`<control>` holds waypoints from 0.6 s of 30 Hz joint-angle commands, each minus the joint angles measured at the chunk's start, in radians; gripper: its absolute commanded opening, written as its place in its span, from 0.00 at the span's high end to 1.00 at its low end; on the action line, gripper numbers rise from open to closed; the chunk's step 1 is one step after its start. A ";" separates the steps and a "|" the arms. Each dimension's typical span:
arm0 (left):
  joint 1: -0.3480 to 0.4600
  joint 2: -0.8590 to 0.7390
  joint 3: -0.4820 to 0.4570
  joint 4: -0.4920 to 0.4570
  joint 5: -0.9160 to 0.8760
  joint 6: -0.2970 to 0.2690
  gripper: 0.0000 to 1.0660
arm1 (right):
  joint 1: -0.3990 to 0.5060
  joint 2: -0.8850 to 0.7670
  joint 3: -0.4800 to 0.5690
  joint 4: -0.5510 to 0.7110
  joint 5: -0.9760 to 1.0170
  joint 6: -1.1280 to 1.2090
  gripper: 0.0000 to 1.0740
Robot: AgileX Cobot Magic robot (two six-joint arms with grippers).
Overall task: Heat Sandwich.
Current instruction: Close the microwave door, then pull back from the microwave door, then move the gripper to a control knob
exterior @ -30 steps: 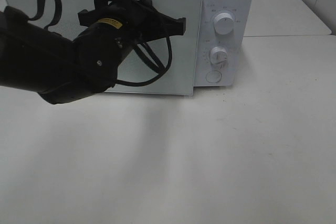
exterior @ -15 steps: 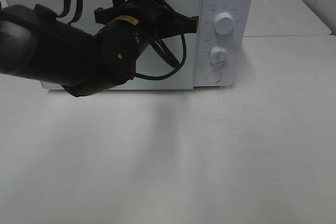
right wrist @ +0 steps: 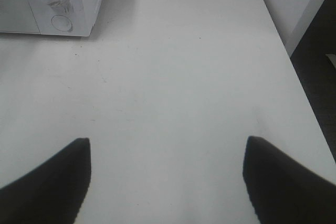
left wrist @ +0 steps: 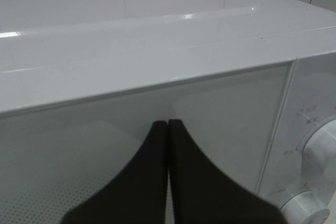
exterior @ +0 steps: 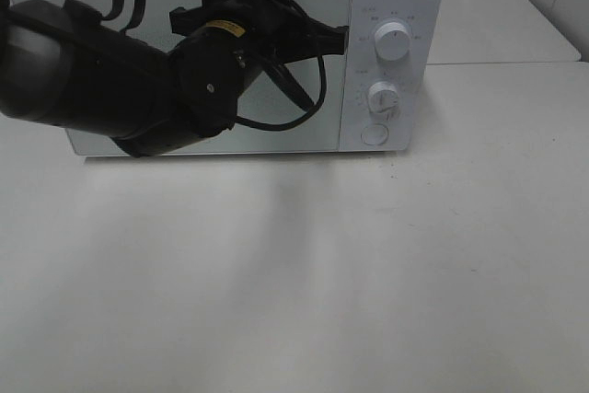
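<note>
Left fingers, pressed together at the microwave door, should push squarely near its latch edge; right fingers hang spread over the counter.

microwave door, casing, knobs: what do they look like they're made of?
Microwave door: glass-like pane, semi-glossy, with a dotted mesh screen showing behind it. Casing: glossy white with streaky reflections; painted metal or plastic, cannot tell which. Upper knob and lower knob: probably white moulded plastic with a slight sheen.
</note>
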 commanded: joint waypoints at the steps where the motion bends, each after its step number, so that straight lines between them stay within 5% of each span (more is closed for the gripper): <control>1: 0.003 -0.011 -0.017 -0.024 -0.042 0.000 1.00 | -0.005 -0.027 0.001 0.001 -0.009 0.007 0.29; 9: -0.061 -0.058 0.005 -0.116 0.029 0.136 1.00 | -0.005 -0.027 0.001 0.001 -0.009 0.007 0.29; 18: -0.075 -0.151 0.121 -0.164 0.116 0.135 1.00 | -0.005 -0.027 0.001 0.001 -0.009 0.007 0.29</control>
